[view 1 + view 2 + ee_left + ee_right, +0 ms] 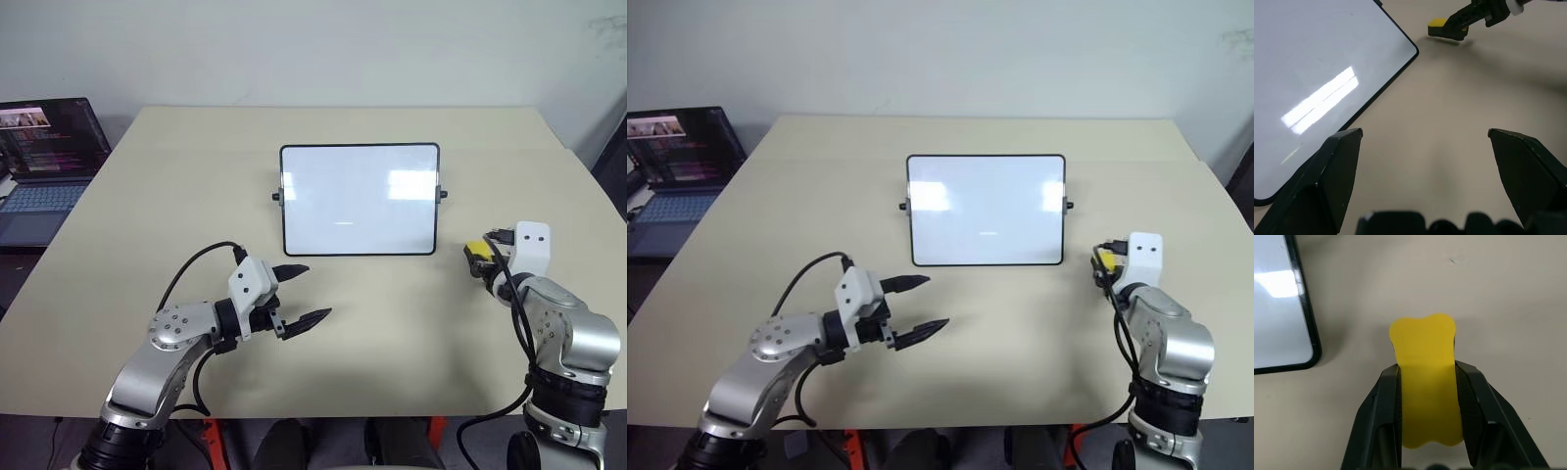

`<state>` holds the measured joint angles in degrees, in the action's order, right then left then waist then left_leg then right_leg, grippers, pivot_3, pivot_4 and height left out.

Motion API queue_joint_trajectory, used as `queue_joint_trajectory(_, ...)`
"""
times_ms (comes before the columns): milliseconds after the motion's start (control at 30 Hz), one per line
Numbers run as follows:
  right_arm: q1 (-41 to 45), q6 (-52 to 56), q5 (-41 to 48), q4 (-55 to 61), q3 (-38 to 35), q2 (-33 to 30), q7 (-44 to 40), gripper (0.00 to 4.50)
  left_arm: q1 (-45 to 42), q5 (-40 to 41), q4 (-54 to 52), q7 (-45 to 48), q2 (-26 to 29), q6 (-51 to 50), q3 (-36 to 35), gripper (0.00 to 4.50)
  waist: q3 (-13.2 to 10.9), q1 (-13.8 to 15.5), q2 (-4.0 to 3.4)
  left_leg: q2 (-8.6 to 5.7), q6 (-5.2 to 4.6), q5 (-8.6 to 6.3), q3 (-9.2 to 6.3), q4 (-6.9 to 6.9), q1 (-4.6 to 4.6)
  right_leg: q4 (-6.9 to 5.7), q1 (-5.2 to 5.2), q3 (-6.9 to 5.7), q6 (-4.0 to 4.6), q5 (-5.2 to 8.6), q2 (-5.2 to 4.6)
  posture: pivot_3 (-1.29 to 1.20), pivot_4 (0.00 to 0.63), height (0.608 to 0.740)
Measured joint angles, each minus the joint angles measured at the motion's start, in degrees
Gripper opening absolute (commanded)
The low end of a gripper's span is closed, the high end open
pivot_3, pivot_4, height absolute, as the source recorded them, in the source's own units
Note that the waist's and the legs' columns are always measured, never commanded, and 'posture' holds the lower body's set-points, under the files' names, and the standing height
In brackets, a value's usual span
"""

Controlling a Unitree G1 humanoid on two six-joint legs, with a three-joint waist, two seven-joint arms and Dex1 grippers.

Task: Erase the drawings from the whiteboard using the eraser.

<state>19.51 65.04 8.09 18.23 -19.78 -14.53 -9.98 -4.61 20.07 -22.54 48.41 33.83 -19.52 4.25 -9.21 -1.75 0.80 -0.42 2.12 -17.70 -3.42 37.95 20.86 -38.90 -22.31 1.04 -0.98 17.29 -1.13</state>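
While a pale wall (323, 49) closes the far side of the room, a beige table (196, 176) fills the middle, with an open laptop (44, 162) on a lower surface off its far left corner. Propped up at the table's centre, the whiteboard (359, 199) looks wiped clean, showing just glare and one faint streak. Right of the board, the right gripper (1426, 382) pinches the yellow eraser (1425, 377) just above the table, while the left gripper (302, 294) hangs wide open near the board's near left corner.

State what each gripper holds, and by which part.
The right gripper clamps the yellow eraser across its long sides, near the middle. The left gripper is open and holds nothing.
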Motion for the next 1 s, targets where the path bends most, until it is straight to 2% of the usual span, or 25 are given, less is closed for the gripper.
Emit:
queue_joint_trajectory(500,1.5,-3.5,0.5,-3.4,1.8,-1.6,-0.1,1.23,-0.1,-0.1,0.0,-0.5,-0.1,0.0,0.0,4.5,0.0,0.0,0.0,0.0,0.0,0.0,-0.01,0.0,0.01,0.01,0.0,-0.01,0.0,0.0,0.0,0.0,0.15,0.74)
queue_joint_trajectory(833,1.3,-4.2,1.1,-3.7,1.8,-2.3,0.0,4.48,-0.4,-0.1,0.1,-0.5,-0.2,0.0,0.0,4.5,0.0,0.0,0.0,0.0,0.0,0.0,-0.01,0.0,0.01,0.0,0.0,-0.01,0.0,0.0,0.0,0.0,0.15,0.74)
queue_joint_trajectory(1000,1.3,-4.3,1.1,-3.7,1.8,-2.3,0.3,4.48,-0.7,-0.1,0.2,-0.5,-0.2,0.0,0.0,4.5,0.0,0.0,0.0,0.0,0.0,0.0,-0.01,0.0,0.01,0.0,0.0,-0.01,0.0,0.0,0.0,0.0,0.15,0.74)
